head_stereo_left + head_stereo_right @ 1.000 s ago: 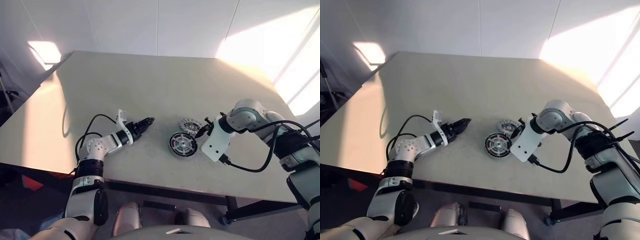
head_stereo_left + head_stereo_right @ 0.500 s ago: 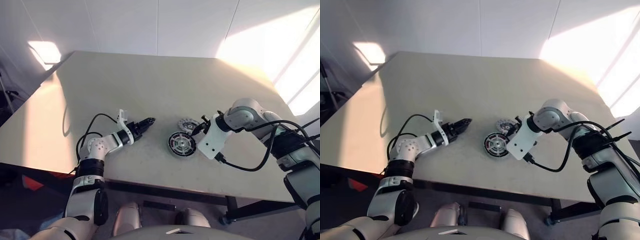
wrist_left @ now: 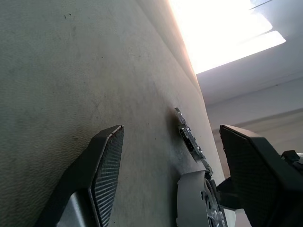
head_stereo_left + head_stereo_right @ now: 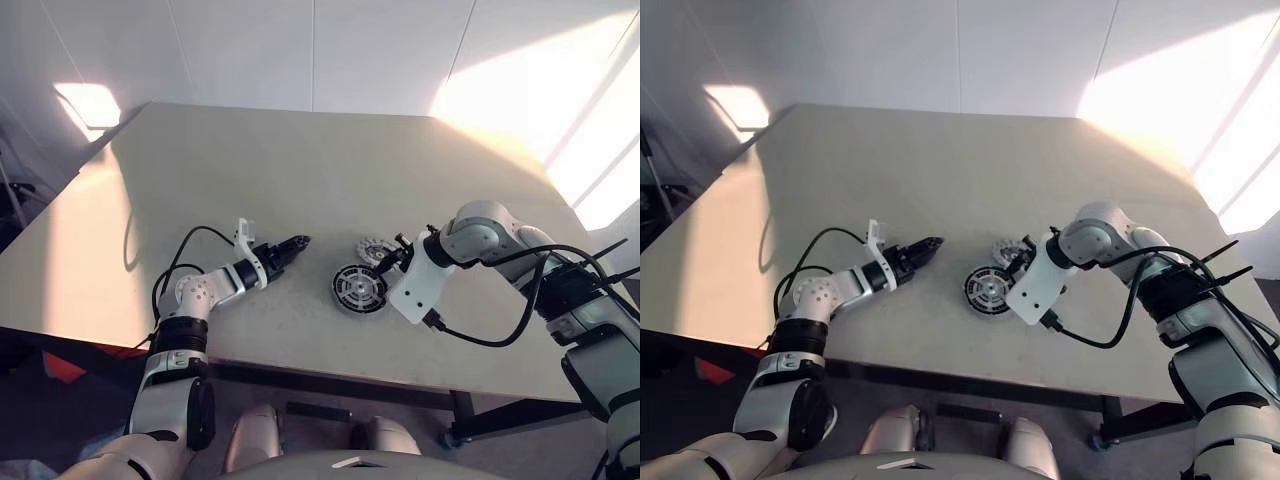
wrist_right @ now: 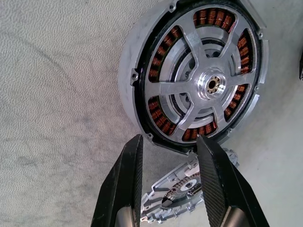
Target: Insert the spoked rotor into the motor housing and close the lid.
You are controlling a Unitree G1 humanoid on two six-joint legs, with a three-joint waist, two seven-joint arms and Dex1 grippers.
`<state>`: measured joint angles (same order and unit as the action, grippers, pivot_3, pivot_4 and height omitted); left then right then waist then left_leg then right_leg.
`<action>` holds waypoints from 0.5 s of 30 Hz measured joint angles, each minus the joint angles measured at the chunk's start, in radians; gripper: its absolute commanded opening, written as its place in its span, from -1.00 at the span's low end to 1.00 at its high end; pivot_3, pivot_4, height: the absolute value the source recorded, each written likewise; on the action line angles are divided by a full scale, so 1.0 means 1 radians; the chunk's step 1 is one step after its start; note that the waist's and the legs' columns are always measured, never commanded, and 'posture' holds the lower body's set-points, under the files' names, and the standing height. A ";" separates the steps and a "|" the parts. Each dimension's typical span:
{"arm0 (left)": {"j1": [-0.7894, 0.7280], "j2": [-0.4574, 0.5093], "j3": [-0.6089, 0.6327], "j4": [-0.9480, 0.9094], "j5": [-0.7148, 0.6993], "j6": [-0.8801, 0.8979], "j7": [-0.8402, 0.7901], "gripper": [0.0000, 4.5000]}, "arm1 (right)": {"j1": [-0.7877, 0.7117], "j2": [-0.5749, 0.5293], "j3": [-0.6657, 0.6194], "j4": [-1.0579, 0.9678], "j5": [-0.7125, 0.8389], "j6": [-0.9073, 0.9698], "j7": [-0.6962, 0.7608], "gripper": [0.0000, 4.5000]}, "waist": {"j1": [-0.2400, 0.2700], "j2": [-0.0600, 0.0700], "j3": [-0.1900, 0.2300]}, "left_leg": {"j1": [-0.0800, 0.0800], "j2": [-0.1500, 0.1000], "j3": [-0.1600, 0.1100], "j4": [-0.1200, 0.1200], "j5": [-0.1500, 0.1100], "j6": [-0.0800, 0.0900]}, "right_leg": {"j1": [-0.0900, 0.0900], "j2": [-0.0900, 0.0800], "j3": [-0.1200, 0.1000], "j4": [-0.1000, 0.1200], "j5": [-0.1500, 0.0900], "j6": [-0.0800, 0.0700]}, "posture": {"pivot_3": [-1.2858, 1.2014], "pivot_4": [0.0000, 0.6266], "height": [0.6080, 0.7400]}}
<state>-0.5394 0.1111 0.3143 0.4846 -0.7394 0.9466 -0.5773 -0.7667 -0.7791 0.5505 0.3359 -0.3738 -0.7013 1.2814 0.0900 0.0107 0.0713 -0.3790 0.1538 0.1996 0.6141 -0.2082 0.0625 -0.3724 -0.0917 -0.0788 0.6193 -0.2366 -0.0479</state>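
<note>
The motor housing lies flat near the table's front edge. The spoked rotor sits inside it, ringed by copper windings. Just behind the housing lies the lid, a small grey disc, right up against the housing's rim. My right gripper points steeply down over the lid. Its fingers stand apart, with the lid showing between and under them. I cannot tell whether they touch it. My left gripper rests level to the left of the housing, open and empty.
The beige table stretches far behind the parts. Its front edge runs close below the housing. A black cable loops beside my left forearm, and another cable hangs from my right wrist.
My right gripper has swung a little to the left, closer over the lid and housing. The housing seems to have shifted slightly left. The left arm has not moved.
</note>
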 measured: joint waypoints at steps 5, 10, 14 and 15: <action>0.000 0.000 0.000 0.000 0.000 0.000 0.002 0.54 | 0.000 0.010 0.012 0.010 -0.011 -0.013 0.001 -0.21 | 0.000 0.000 0.000 | 0.000 0.000 0.000 0.000 0.000 0.000 | 0.000 0.000 0.000 0.000 0.000 0.000 | 0.03 -1.00 1.00; 0.001 0.003 0.001 0.000 0.000 -0.001 0.006 0.54 | 0.000 0.005 0.008 0.003 -0.006 -0.014 0.010 -0.79 | -0.003 0.000 0.000 | 0.003 0.000 0.000 0.000 0.000 0.000 | 0.002 0.000 0.000 0.000 0.000 0.000 | 0.03 -1.00 1.00; 0.002 0.004 0.001 0.000 0.000 -0.004 0.009 0.54 | 0.017 0.009 0.011 -0.003 0.002 -0.005 0.001 -0.92 | -0.006 0.000 0.000 | 0.003 0.000 0.000 0.000 0.000 -0.001 | 0.003 0.000 0.001 0.000 0.000 0.000 | 0.03 -1.00 1.00; 0.002 0.004 0.001 0.000 0.001 -0.004 0.010 0.54 | 0.017 0.009 0.010 -0.003 0.001 0.004 -0.004 -0.92 | -0.008 0.000 0.000 | 0.003 0.000 0.000 0.000 -0.001 -0.002 | 0.003 0.000 0.001 0.000 0.000 0.000 | 0.03 -1.00 1.00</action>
<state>-0.5372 0.1148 0.3153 0.4844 -0.7389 0.9424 -0.5675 -0.7500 -0.7703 0.5610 0.3329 -0.3728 -0.6968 1.2777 0.0821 0.0105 0.0713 -0.3758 0.1536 0.1996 0.6141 -0.2090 0.0608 -0.3693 -0.0916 -0.0781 0.6193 -0.2364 -0.0481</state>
